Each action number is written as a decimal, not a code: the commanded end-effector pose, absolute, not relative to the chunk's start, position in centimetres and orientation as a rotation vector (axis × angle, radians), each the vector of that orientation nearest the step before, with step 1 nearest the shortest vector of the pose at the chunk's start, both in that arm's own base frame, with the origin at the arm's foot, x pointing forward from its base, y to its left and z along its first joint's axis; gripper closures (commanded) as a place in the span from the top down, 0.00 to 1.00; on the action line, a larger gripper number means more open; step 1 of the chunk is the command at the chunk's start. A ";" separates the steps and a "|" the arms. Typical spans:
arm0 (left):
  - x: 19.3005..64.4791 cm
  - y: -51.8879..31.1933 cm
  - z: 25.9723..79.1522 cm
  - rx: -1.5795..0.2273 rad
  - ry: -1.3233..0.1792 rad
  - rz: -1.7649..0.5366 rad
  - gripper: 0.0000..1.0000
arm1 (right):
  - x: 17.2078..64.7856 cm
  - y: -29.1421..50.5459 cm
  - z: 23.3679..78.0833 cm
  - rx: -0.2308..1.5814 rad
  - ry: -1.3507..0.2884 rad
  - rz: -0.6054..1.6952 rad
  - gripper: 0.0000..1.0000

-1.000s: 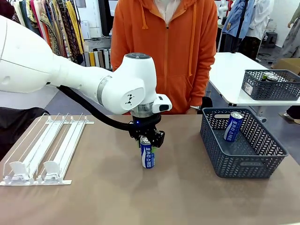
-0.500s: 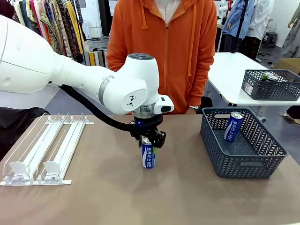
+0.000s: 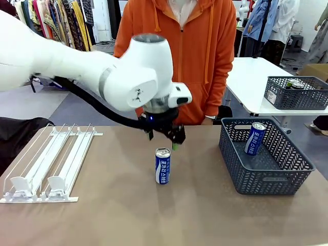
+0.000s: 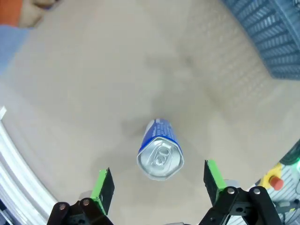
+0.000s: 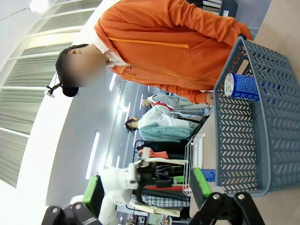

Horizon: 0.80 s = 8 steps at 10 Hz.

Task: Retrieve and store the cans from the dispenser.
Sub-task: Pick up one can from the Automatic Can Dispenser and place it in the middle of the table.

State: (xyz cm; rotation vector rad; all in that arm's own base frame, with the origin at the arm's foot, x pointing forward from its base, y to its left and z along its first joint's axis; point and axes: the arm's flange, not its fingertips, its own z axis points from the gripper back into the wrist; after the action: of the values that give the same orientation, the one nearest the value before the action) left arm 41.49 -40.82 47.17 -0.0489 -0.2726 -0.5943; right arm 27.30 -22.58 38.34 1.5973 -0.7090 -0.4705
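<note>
Brown tabletop (image 3: pixel 118 215) spans the front view, a person in an orange zip hoodie (image 3: pixel 179 56) standing at its far edge. White left arm (image 3: pixel 77 69) comes in from picture left and reaches to the middle; its black left gripper (image 3: pixel 164 137) with green pads hangs above the standing can, clear of it, jaws spread wide — released, nothing in them. Left wrist view looks straight down: green fingertips (image 4: pixel 104 185) sit well out to either side of the can's silver top, not touching it. Flat white-and-clear plastic dispenser (image 3: pixel 48 163) with long parallel rails lies on the left part of the table, pusher blocks at its near end, front lip toward the robot; I can't see any can on its rails. Blue-grey woven-pattern plastic basket (image 3: pixel 266 177) sits on the right part of the table, well apart from the dispenser; inside it a slim blue can with white lettering (image 3: pixel 254 138) leans tilted against the far wall, silver top up. A second slim blue can with white lettering and silver top (image 3: pixel 162 165) stands upright on the bare table near the centre, between dispenser and basket, closer to the basket. Right gripper (image 5: pixel 147 192) in its own wrist view — green pads far apart with nothing between them, so unclenched and empty; the basket and its can show beyond it.
</note>
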 end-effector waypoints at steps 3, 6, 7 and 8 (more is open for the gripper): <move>36.8 -30.0 57.2 -0.244 -0.510 -0.511 1.00 | 27.1 -22.6 38.8 1.605 -0.694 -0.473 1.00; 35.8 -11.7 60.5 -0.553 -0.576 -0.281 1.00 | 27.1 -22.6 38.8 1.605 -0.694 -0.473 1.00; 34.9 -5.7 59.4 -0.721 -0.611 -0.176 1.00 | 27.1 -22.6 38.8 1.605 -0.694 -0.473 1.00; 33.8 -0.3 57.3 -0.873 -0.625 -0.073 1.00 | 27.1 -22.6 38.8 1.605 -0.694 -0.473 1.00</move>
State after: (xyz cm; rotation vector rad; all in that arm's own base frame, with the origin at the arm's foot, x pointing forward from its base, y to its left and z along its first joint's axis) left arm 34.76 -3.94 59.47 -0.7390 -0.6184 -0.1366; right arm 27.28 -22.61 38.35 1.5971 -0.7098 -0.4711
